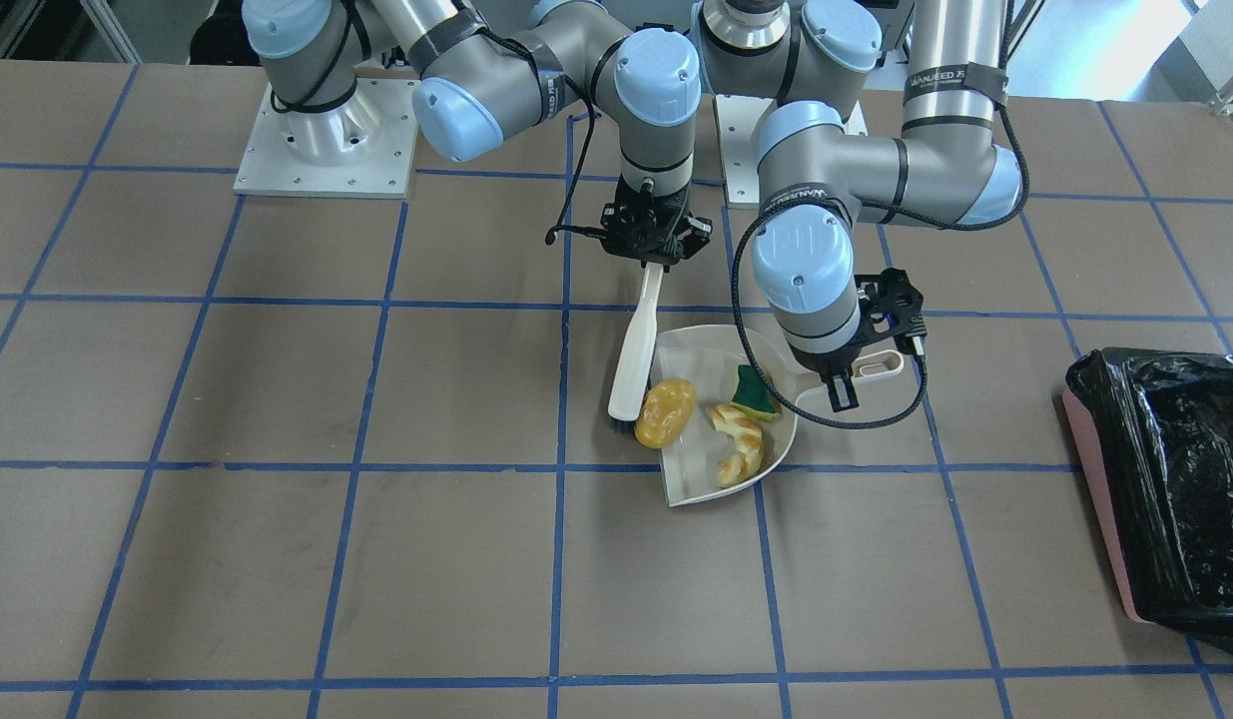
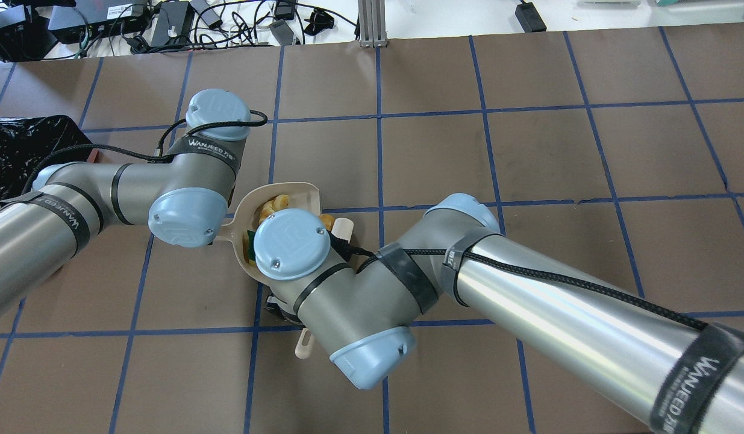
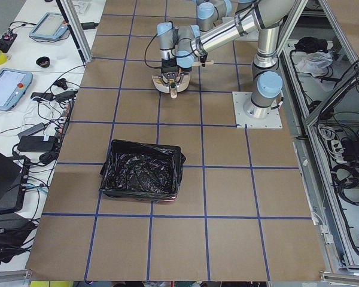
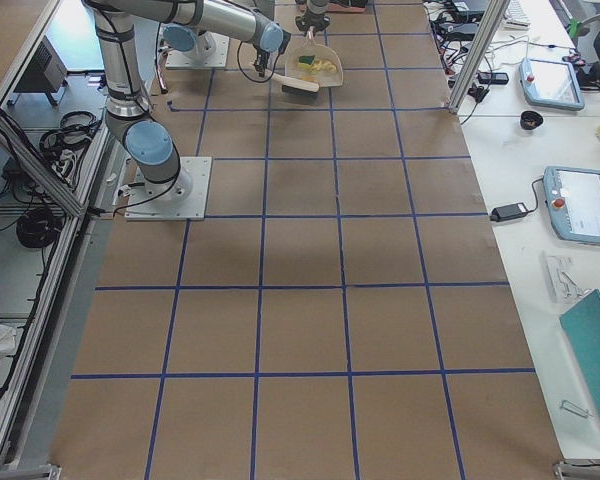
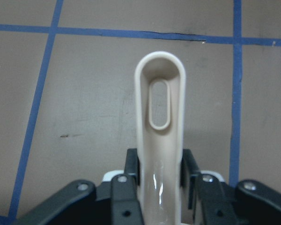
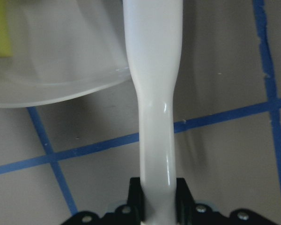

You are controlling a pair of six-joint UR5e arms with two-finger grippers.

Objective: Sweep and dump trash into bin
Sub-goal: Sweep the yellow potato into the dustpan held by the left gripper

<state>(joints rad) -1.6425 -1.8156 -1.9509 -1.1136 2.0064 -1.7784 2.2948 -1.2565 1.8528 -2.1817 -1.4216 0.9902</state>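
Right up against the left wrist cam, the dustpan handle [image 5: 159,117] is filling the shot. The left jaws are clamping it from both sides, so that arm looks to be pinning the beige dustpan [image 1: 688,474] flat on the counter [image 1: 277,579] while the other arm does the sweeping. Same story on the right wrist cam: the right jaws are squeezing shut on the handle of the white brush [image 1: 639,345], with the bristle end pointing down beside the pan's open lip.

Trash-wise, the tan bread piece [image 1: 738,446] and the green-and-yellow sponge chunk [image 1: 754,393] are lying inside the pan. The yellow-orange potato lump [image 1: 666,411] is sitting right on the lip, half in and half out. The bristles are touching its outer side, so I'm guessing the brush is working on getting this last item in.

The bin [image 1: 1100,499], pink with a black bag [image 1: 1175,469] lining it, is waiting well apart, off to the robot's left. I'm reckoning the sweep is nearly done and the dump is not yet started. That lump is looking like the one that could roll off once the pan is lifting.
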